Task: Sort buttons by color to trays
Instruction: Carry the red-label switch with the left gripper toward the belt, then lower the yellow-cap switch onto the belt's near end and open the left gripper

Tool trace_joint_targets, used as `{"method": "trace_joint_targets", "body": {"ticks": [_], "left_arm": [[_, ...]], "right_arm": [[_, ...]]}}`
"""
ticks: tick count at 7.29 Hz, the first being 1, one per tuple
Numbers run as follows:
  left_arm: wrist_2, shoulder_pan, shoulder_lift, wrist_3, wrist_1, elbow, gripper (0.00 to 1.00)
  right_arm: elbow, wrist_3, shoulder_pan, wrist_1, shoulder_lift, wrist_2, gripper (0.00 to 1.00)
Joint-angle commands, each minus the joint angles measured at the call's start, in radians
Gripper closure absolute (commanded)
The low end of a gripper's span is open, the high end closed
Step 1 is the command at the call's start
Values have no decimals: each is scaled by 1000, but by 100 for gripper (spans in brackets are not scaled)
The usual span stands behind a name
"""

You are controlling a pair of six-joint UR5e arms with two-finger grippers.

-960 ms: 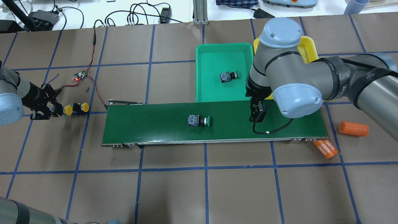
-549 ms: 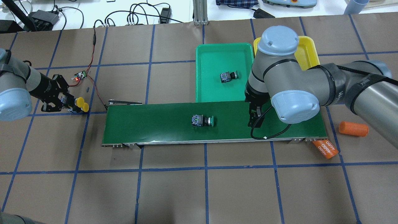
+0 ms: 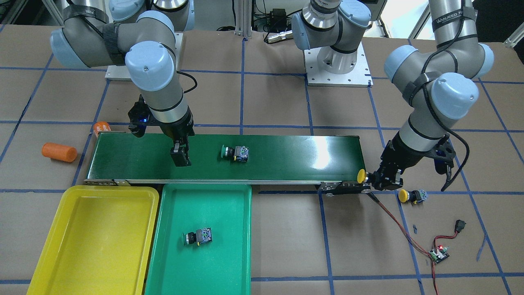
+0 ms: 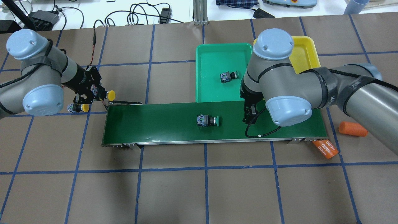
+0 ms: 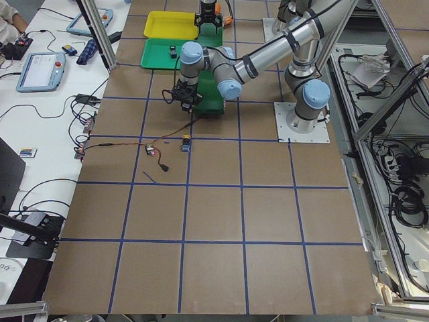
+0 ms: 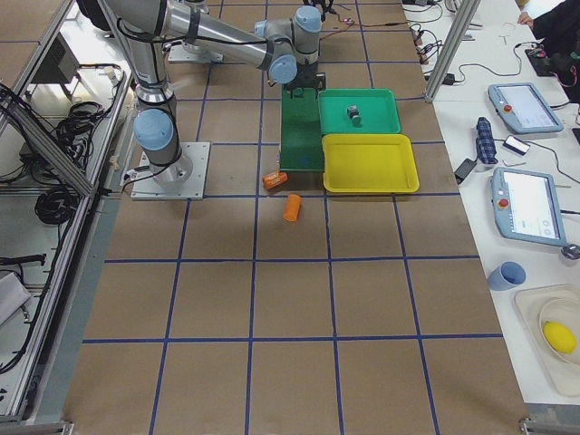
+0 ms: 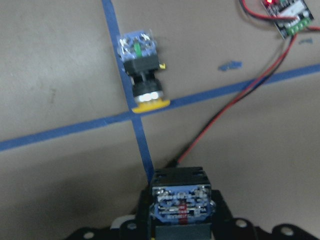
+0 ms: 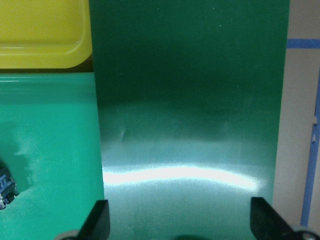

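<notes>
Grips a yellow button (image 4: 111, 93) in the left gripper (image 4: 100, 93) at the end of the conveyor belt (image 4: 155, 124), with the other yellow button (image 4: 77, 107) on the bench (image 4: 174, 193) nearby. Hovers the right gripper (image 3: 180, 157), released, over the belt near a green button (image 4: 207, 120), with a second green button (image 4: 228, 76) in the green tray (image 4: 205, 56) beside the yellow tray (image 4: 306, 53).

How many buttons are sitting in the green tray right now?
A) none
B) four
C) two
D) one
D: a single green-capped button lies in the green tray. The other green-capped button is on the conveyor belt, outside the tray.
</notes>
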Motion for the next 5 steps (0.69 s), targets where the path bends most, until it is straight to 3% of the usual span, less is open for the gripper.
{"method": "trace_joint_targets", "body": {"ticks": [1, 3, 5], "left_arm": [[2, -48, 15, -16, -28, -49, 77], [4, -48, 55, -16, -20, -142, 77], [25, -48, 96, -18, -23, -152, 76]], "right_arm": [[0, 11, 18, -11, 4, -1, 0], [2, 21, 38, -9, 17, -1, 0], [2, 44, 50, -14, 34, 1, 0]]}}
